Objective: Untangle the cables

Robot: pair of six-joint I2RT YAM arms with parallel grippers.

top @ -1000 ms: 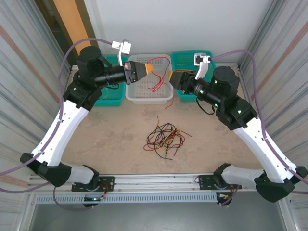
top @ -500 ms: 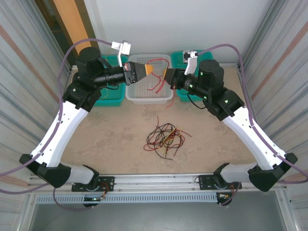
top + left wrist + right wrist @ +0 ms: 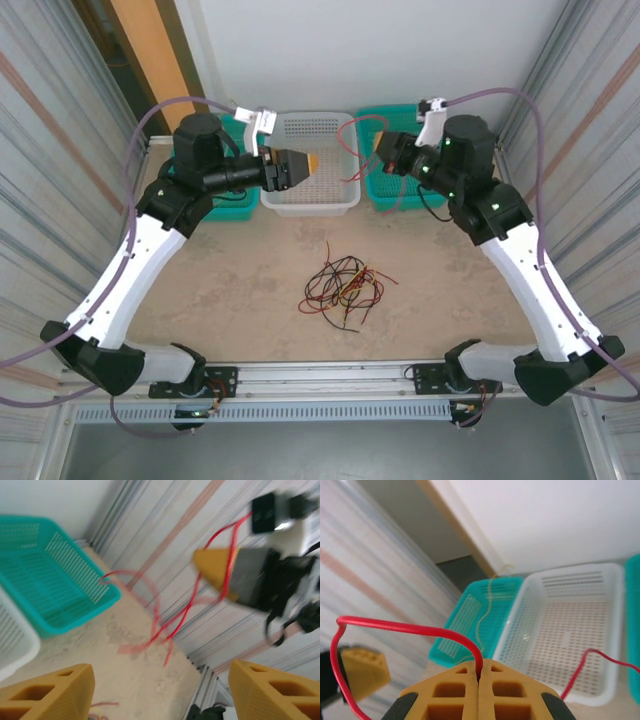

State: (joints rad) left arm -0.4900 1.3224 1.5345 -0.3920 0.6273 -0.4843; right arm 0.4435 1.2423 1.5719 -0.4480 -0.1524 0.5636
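A loose tangle of red, black and yellow cables [image 3: 343, 285] lies on the tabletop's middle. One red cable [image 3: 343, 140] hangs in the air over the white basket's right side, and my right gripper [image 3: 379, 149] is shut on it. In the right wrist view the red cable [image 3: 410, 627] arcs out of the closed gripper [image 3: 480, 667]. My left gripper [image 3: 300, 165] is open above the white basket. In the left wrist view its wide-apart gripper [image 3: 160, 695] is empty, with the red cable [image 3: 190, 605] dangling ahead from the right gripper [image 3: 215, 572].
The white basket [image 3: 310, 202] stands at the back centre between two teal baskets [image 3: 228, 207] [image 3: 388, 196]. A thin yellow cable [image 3: 487, 605] lies in the left teal basket [image 3: 465, 630]. Corrugated walls close in both sides.
The right gripper came in to the left gripper, took the red cable and pulled back right with it. The left gripper opened, let go and drew back.
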